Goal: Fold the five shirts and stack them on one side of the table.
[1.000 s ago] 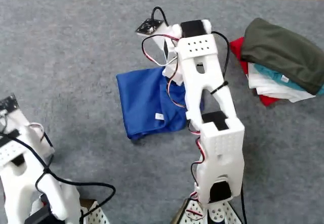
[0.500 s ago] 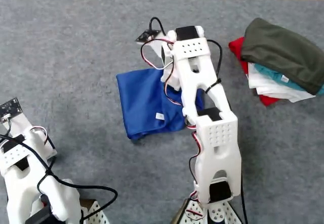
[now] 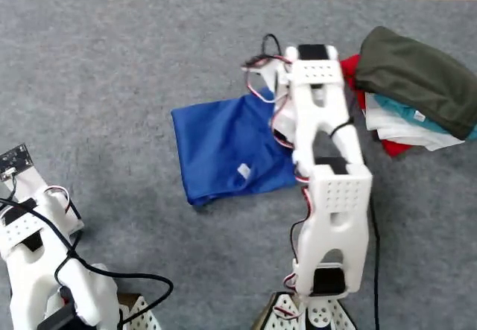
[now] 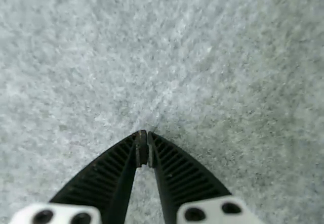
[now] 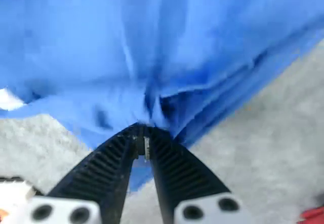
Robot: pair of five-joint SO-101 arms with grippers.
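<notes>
The folded blue shirt (image 3: 223, 147) lies mid-table on the grey cloth (image 3: 112, 69). My right gripper (image 5: 143, 135) is shut on a bunched edge of the blue shirt (image 5: 152, 47), at the shirt's near right corner under the arm's wrist (image 3: 313, 65). To the right sits a stack of folded shirts: an olive one (image 3: 417, 73) on top, then teal (image 3: 421, 115), white (image 3: 402, 131) and red (image 3: 349, 69) beneath. My left gripper (image 4: 143, 145) is shut on nothing, low over bare cloth near the table's front left, where the left arm (image 3: 37, 270) stands.
The right arm's white links (image 3: 335, 196) run from the front edge up across the shirt's right side. Loose cables (image 3: 268, 47) loop by its wrist. A red shirt edge (image 5: 314, 215) shows just beyond the gripper.
The right arm has swung right toward the stack, dragging the blue shirt's gripped corner with it. The left arm dipped slightly.
</notes>
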